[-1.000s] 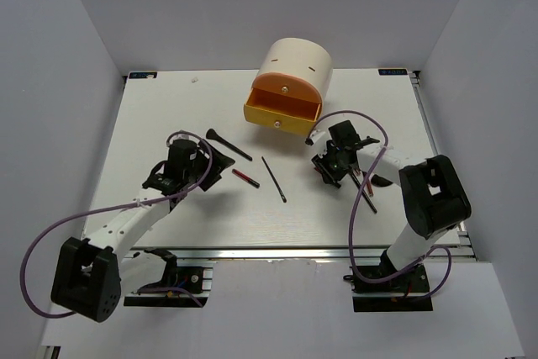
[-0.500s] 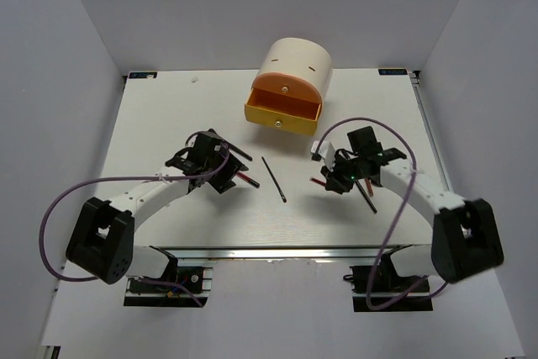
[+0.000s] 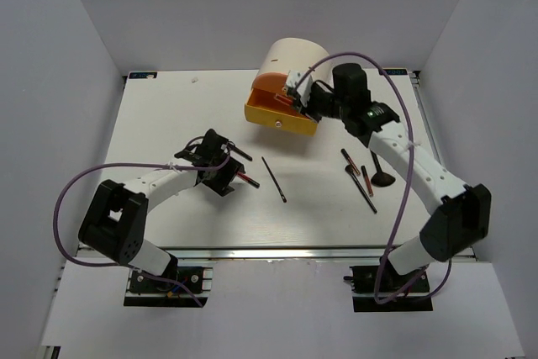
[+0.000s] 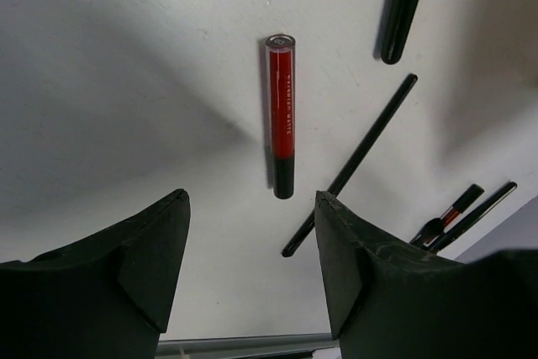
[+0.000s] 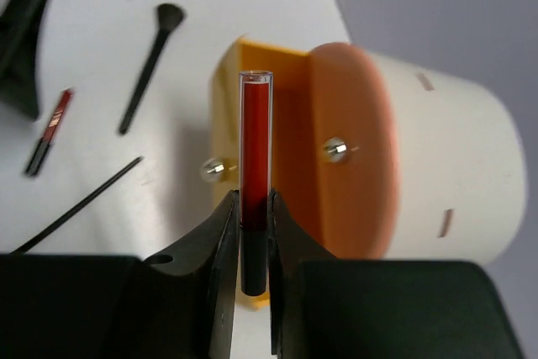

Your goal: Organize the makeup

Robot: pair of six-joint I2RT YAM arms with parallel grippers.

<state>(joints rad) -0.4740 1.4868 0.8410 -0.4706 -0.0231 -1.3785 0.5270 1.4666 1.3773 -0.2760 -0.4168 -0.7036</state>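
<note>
Right gripper [image 5: 251, 223] pinches a stick [image 5: 255, 136] by its black end above the drawer [image 5: 225, 102], far edge of the desk [image 3: 160, 115]; likely light, stiff, slick.

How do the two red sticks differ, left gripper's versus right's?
The right stick is clamped by its black end in the right gripper, raised at the open drawer. The left stick lies flat on the table, untouched, below the open left gripper. Both are red with a black end.
</note>
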